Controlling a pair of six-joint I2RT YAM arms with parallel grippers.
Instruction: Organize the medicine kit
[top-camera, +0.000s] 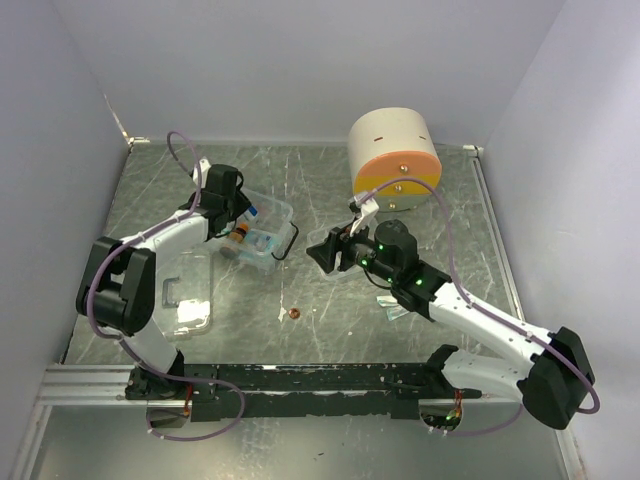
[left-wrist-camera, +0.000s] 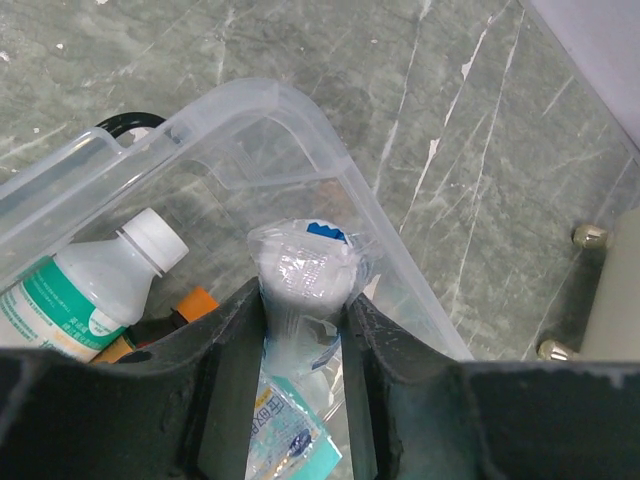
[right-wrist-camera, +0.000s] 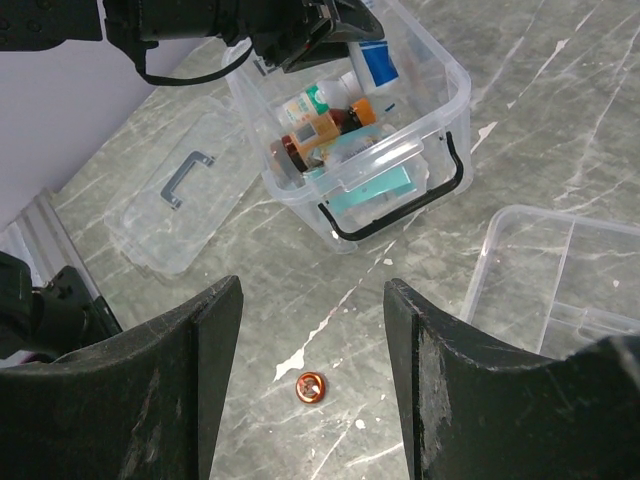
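Left end effector (left-wrist-camera: 305, 296) pinches a plastic-wrapped roll (left-wrist-camera: 305, 268) over the clear bin (left-wrist-camera: 250, 104), right end effector (right-wrist-camera: 312, 292) hangs spread wide above the counter (right-wrist-camera: 560, 120).

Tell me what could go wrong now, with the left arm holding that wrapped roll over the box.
The left gripper pinches the wrapped roll through loose, glossy wrap; it may slip or drop askew.
The clear box already holds a white bottle and other items, so the roll may sit high and hinder the lid.
The orange ring lies loose on the table below the open right gripper; a sweep could knock it away.
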